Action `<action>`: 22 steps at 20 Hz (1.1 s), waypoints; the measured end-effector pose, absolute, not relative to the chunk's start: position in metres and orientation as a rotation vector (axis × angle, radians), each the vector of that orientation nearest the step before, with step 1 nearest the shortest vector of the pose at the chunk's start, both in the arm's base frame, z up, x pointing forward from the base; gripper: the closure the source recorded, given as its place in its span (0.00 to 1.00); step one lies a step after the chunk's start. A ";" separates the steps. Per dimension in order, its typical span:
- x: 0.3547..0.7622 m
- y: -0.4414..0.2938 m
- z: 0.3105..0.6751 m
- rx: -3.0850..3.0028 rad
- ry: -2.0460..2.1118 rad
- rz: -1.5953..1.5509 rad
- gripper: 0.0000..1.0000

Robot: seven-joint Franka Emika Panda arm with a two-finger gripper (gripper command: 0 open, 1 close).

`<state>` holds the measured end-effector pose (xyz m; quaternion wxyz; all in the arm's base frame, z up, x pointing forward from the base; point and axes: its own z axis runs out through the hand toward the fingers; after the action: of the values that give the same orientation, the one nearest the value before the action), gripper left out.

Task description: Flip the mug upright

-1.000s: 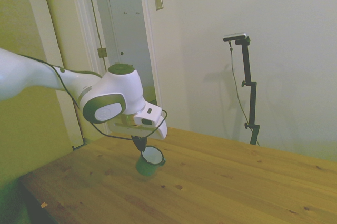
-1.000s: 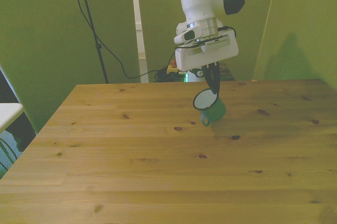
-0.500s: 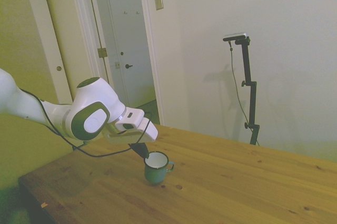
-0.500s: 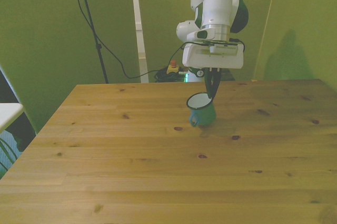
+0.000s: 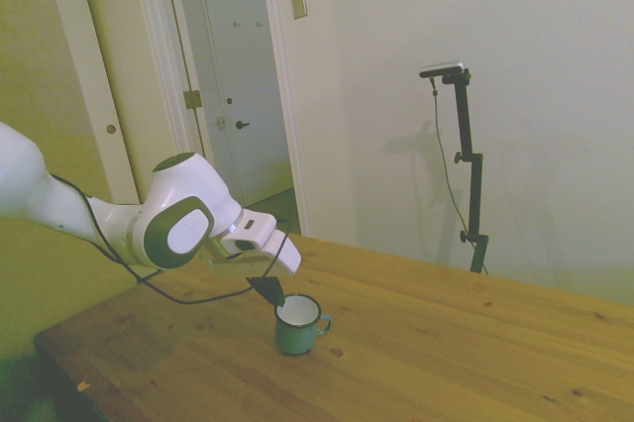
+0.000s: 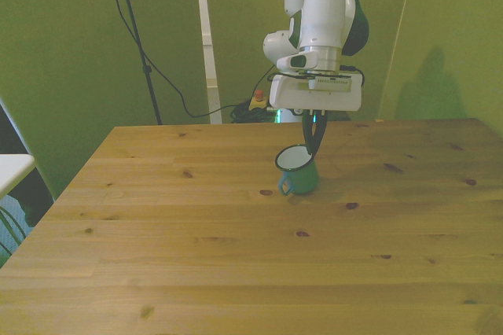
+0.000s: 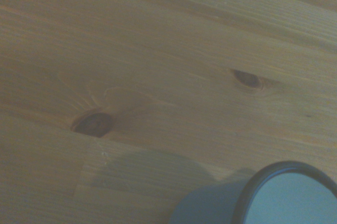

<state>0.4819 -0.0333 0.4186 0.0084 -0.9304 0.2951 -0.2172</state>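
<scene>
The claw (image 5: 274,293) (image 6: 314,142) points down at the mug's rim, dark fingers (image 6: 315,132) reaching to the edge of the opening; they pinch the rim. The mug (image 5: 297,324) (image 6: 296,171) (image 7: 263,197) hangs tilted from the claw, at or just above the bench (image 5: 475,353) (image 6: 196,256) (image 7: 158,77), white inside showing, handle (image 5: 323,323) (image 6: 284,188) sticking out sideways. It is nearer the bench's far edge in the front view, roughly midway between the side edges. Dark knots (image 7: 93,124) mark the planks close by.
</scene>
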 end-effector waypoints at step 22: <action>0.474 -0.039 0.447 -2.845 0.991 -0.765 0.00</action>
<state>0.4741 -0.0393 0.4466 0.0165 -0.9153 0.3186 -0.2460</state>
